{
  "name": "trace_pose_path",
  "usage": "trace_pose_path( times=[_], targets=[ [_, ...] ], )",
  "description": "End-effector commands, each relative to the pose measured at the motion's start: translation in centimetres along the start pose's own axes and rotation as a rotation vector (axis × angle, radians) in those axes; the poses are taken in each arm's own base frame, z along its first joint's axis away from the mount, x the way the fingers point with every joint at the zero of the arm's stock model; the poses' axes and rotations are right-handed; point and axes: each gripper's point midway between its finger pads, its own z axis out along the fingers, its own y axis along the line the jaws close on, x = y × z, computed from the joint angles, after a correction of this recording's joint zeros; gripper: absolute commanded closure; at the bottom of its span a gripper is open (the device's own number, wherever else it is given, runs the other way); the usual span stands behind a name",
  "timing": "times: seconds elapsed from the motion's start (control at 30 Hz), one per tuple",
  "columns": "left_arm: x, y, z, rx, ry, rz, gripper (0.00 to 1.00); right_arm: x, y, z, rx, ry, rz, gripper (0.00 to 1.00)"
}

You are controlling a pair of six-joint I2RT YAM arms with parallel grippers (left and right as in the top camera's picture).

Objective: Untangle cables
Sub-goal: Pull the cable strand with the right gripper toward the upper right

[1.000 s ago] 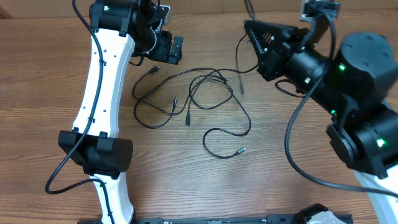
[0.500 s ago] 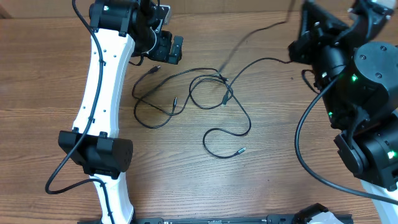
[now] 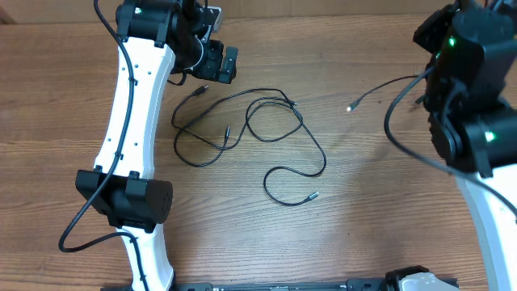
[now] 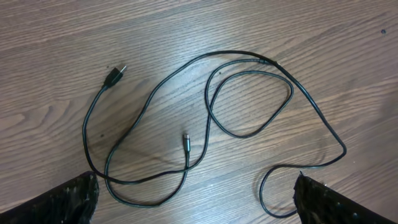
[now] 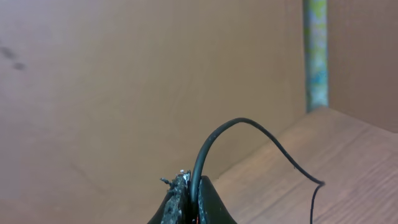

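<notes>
Bench: a brown wood-grain bench (image 3: 380, 218) seen from above, with one arm at each side.
Cables: thin black cables (image 3: 300, 121) lie slack in overlapping loops on the middle of the bench, flat on the wood.
Cable ends: a dark flat plug (image 4: 115, 76) lies at the far-left side of the loops. A small metal-tipped plug (image 4: 185, 138) lies inside the loops. Another small plug (image 3: 313, 195) rests on the side of the loops nearest the bench's near edge.
Held cable: one more black cable, the held cable (image 5: 239, 119), is apart from the loops, over the right part of the bench. It arcs up out of the right fingers and then drops away. Its free plug (image 3: 349, 107) shows pale just right of the bench's middle. Whether that plug touches the wood cannot be told.
Left fingers: the left fingers (image 4: 68, 200) are spread wide apart and hold nothing. They hover over the far-left part of the bench, with the loops in plain sight between them.
Right fingers: the right fingers (image 5: 211, 208) are pressed together and clamped on the held cable. They are up off the wood at the bench's far-right corner, and the arm hides them from above.
Left arm: the white left arm (image 3: 133, 105) reaches from the bench's near edge to its far-left part.
Right arm: the right arm (image 3: 477, 89) is bulky and black, with green lights, at the bench's far right.
</notes>
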Motion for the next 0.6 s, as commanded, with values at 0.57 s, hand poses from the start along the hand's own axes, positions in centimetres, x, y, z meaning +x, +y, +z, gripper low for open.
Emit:
trace_pose_path(
  times=[0.57],
  targets=[
    [-0.4,-0.6,-1.3,0.015,-0.038,0.026,0.0,4.8,1.9,12.0,-0.108,0.074,0.035,0.96]
  ],
)
